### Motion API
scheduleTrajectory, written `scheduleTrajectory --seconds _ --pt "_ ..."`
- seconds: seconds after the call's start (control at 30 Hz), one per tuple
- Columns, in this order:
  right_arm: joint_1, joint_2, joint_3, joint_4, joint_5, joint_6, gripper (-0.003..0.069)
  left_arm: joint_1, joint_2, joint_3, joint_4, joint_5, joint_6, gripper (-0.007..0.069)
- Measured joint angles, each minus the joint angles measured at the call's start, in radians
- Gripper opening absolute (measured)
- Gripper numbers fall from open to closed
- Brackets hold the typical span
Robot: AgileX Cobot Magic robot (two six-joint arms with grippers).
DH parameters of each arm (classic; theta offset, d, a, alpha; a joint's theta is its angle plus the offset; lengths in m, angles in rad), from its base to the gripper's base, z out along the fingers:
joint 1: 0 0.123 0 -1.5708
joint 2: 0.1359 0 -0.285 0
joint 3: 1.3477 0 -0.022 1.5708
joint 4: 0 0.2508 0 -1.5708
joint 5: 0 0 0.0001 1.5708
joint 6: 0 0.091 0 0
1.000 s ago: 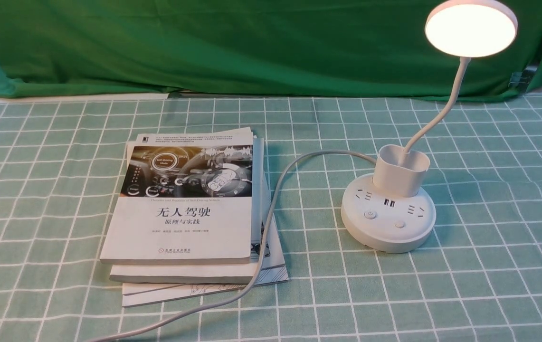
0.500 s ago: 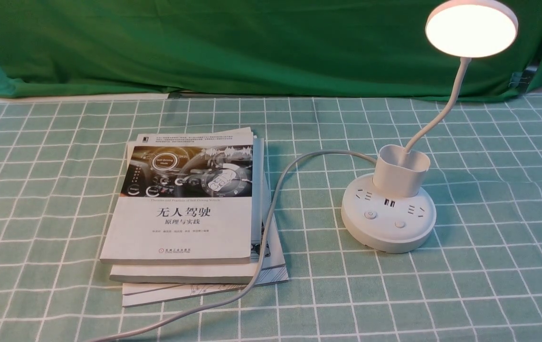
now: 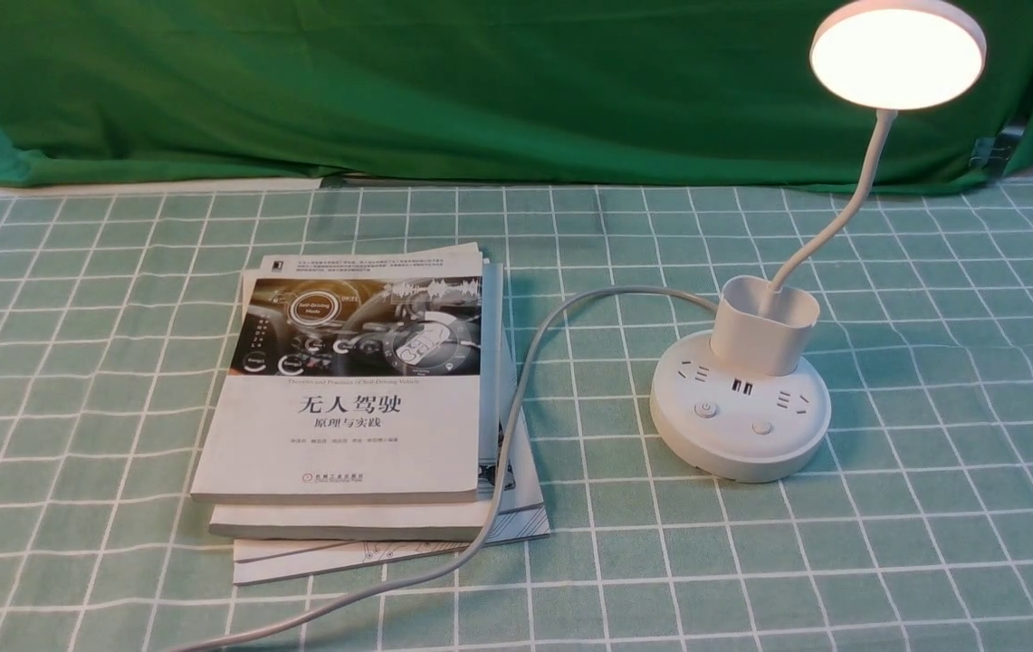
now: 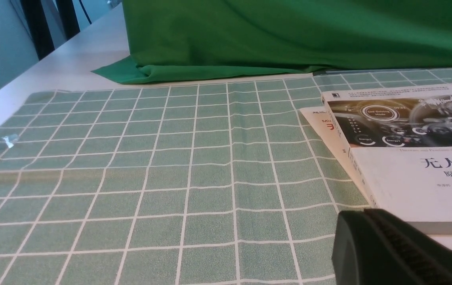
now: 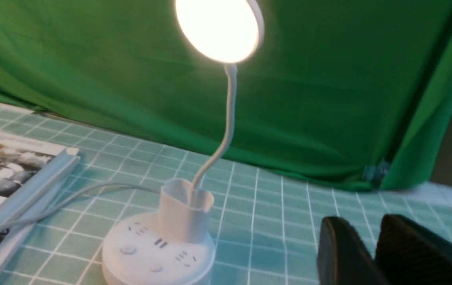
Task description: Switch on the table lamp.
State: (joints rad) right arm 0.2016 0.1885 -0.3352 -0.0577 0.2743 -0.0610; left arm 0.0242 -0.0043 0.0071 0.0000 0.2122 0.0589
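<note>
The white table lamp stands right of centre, its round disc head (image 3: 898, 54) glowing. A thin gooseneck rises from the cup-shaped holder (image 3: 765, 326) on the round base (image 3: 741, 421), which has two buttons (image 3: 706, 409) on its top. The grey cord (image 3: 516, 407) runs leftward over the books. Neither gripper shows in the front view. In the right wrist view, my right gripper (image 5: 362, 225) is open with nothing between its fingers, off to the side of the lamp base (image 5: 158, 253) and apart from it. My left gripper (image 4: 364, 215) is shut and empty, beside the books.
A stack of books (image 3: 362, 389) lies left of the lamp, with the cord draped across its right edge. A green checked cloth (image 3: 932, 507) covers the table, and a green backdrop (image 3: 480, 91) hangs along the far side.
A dark bit of the right gripper at the front view's right edge one second ago has gone out of that view. The lamp glows throughout.
</note>
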Motion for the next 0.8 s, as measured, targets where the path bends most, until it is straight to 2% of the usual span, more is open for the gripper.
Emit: scheduleTrajectory --seconds 0.03,0.17,0.37,0.8 --pt "-0.036 -0.045 0.081 -0.002 -0.025 0.088 0.0209 0.000 0.000 0.000 -0.006 0.000 0.000 0.0021" --pt "-0.104 -0.148 0.271 -0.006 -0.115 0.223 0.0221 0.000 0.000 0.000 -0.006 0.000 0.000 0.0021" --pt "-0.171 -0.186 0.339 -0.008 -0.124 0.250 0.0235 0.000 0.000 0.000 0.000 0.000 0.000 0.0021" --pt "-0.180 -0.186 0.346 -0.008 -0.050 0.253 0.0237 0.000 0.000 0.000 0.000 0.000 0.000 0.0021"
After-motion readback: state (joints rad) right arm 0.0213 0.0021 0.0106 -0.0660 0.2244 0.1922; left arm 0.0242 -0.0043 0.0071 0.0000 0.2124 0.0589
